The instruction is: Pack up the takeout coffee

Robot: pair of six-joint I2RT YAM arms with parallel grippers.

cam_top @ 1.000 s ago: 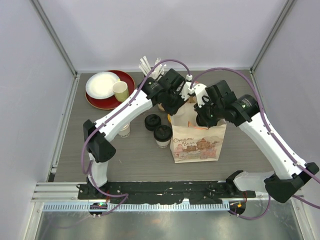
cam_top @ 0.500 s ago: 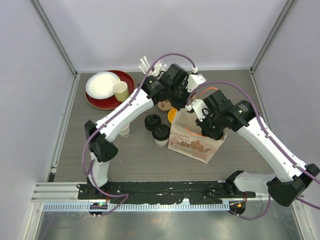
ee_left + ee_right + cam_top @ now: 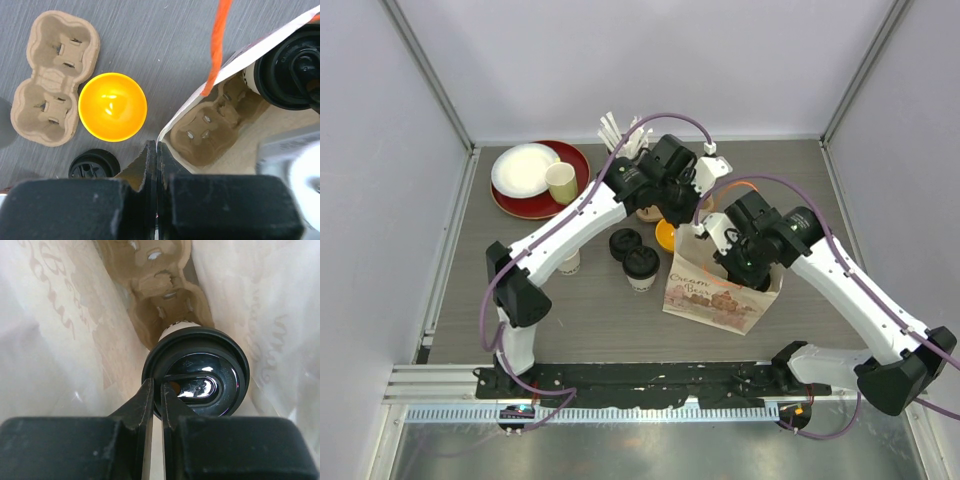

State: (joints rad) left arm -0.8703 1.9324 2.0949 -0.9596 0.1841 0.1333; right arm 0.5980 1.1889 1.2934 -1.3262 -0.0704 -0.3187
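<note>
- Takeout coffee, first one: small cream-white tapered paper cup with a round black plastic lid point(image 3: 197, 372), down inside the white printed paper bag point(image 3: 45, 320), over the near pocket of a moulded brown pulp carrier point(image 3: 160, 280) on the bag's floor. Seated or not, cannot tell.
- Right pincer point(image 3: 157, 387) clamped on the lid's near rim.
- Handling, my guess: light, thin-walled, easily crushed. A lid-only grip risks popping the lid, so the body just under the rim looks safer.
- Left pincer point(image 3: 156, 150) closed tight on the bag's rim, holding the mouth open; the bag leans.
- Second lidded cup point(image 3: 643, 268) stands on the grey tabletop point(image 3: 600, 320), just left of the bag.
- Outside the bag: spare pulp carrier point(image 3: 50, 80) and orange bowl point(image 3: 112, 106), both empty.
</note>
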